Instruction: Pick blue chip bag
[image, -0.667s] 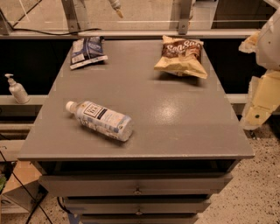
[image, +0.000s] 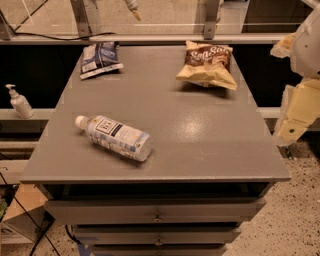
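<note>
The blue chip bag is a small crinkled dark-blue foil bag with light label patches. It lies flat at the far left corner of the grey table top. My arm is at the right edge of the view, beyond the table's right side. Its cream-coloured gripper hangs there well above table height, far from the blue bag and touching nothing.
A larger tan-and-brown chip bag lies at the far right of the table. A clear plastic bottle with a white-blue label lies on its side at the front left. A soap dispenser stands on a ledge left of the table. Drawers sit below the top.
</note>
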